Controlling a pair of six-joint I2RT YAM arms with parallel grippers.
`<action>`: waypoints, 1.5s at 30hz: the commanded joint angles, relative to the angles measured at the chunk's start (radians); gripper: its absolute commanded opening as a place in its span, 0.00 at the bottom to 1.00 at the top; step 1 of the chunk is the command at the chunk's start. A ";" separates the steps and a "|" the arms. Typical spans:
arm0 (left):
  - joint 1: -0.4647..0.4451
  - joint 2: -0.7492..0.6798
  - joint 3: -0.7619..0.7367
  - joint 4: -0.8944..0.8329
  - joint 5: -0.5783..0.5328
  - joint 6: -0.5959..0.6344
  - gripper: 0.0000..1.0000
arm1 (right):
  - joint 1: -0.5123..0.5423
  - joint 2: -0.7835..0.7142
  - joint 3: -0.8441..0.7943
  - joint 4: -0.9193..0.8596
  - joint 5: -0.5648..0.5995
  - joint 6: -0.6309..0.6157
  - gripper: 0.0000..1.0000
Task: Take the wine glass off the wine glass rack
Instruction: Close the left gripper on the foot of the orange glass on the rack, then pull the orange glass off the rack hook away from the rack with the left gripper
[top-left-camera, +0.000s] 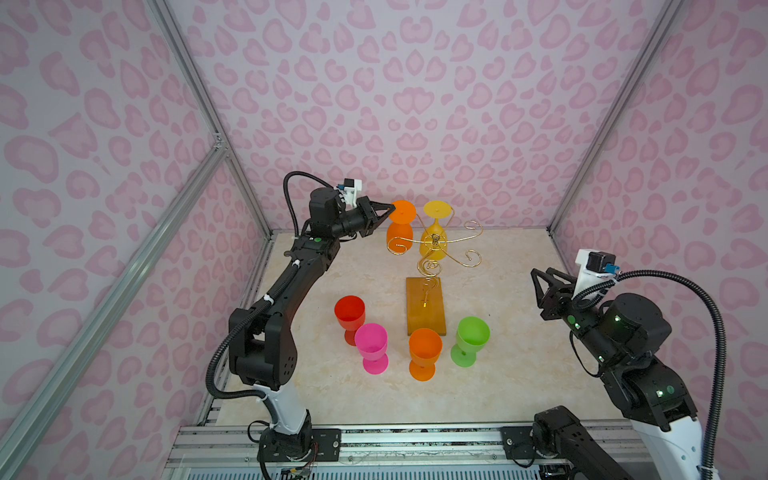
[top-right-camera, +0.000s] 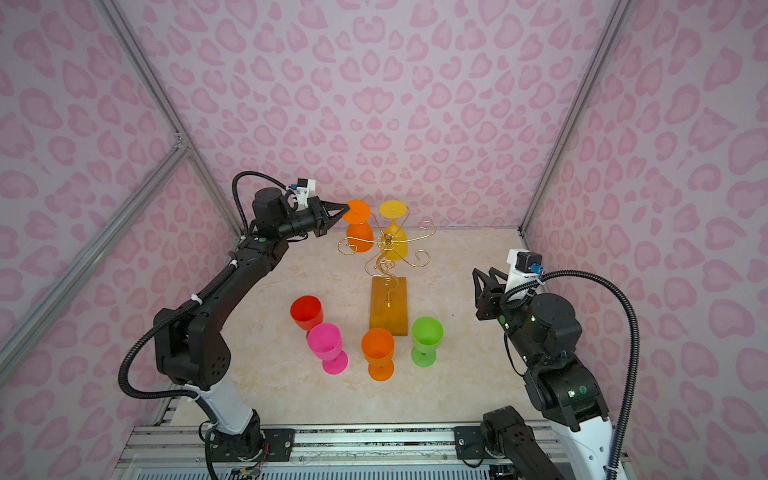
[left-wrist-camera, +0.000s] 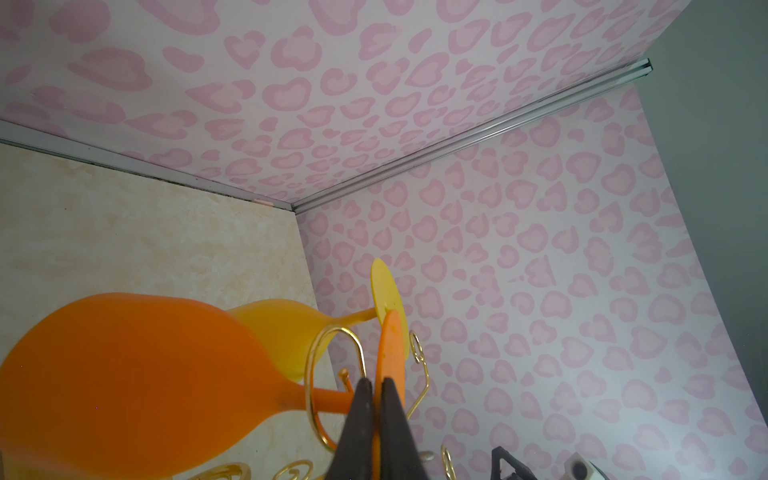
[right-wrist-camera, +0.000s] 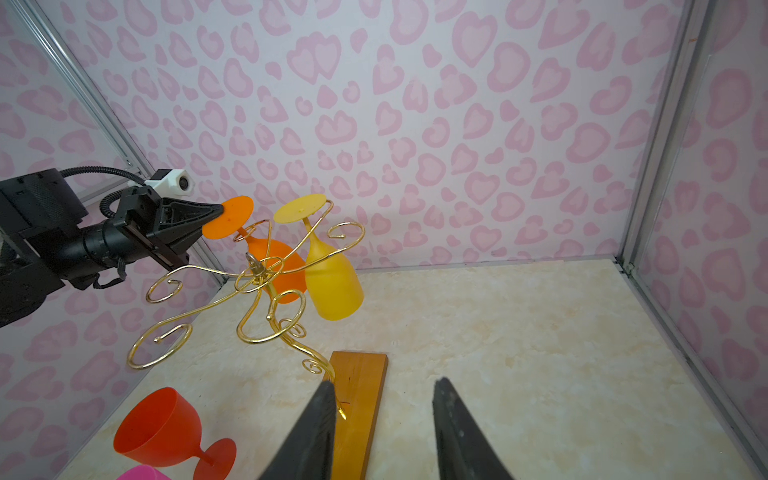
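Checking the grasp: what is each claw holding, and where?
Left claw grips the hanging orange wine glass by its foot's edge; right claw holds nothing.

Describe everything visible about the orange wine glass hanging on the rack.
The hanging orange wine glass looks like matte plastic: rounded bowl, thin stem, flat disc foot. It hangs upside down, stem in a gold loop of the wine glass rack, foot on top, beside the yellow glass. The left gripper is shut on the foot's edge.

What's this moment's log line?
left gripper: shut on foot of hanging orange glass | right gripper: open | yellow glass: on wine glass rack
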 joint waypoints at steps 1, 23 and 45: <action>0.001 0.015 0.019 0.079 0.016 -0.024 0.07 | -0.006 0.006 -0.006 0.017 -0.027 0.007 0.39; -0.044 0.091 0.090 0.150 0.068 -0.075 0.05 | -0.068 0.019 -0.014 0.037 -0.103 0.026 0.39; -0.050 -0.016 -0.058 0.150 0.087 -0.050 0.05 | -0.103 0.000 -0.032 0.035 -0.140 0.044 0.38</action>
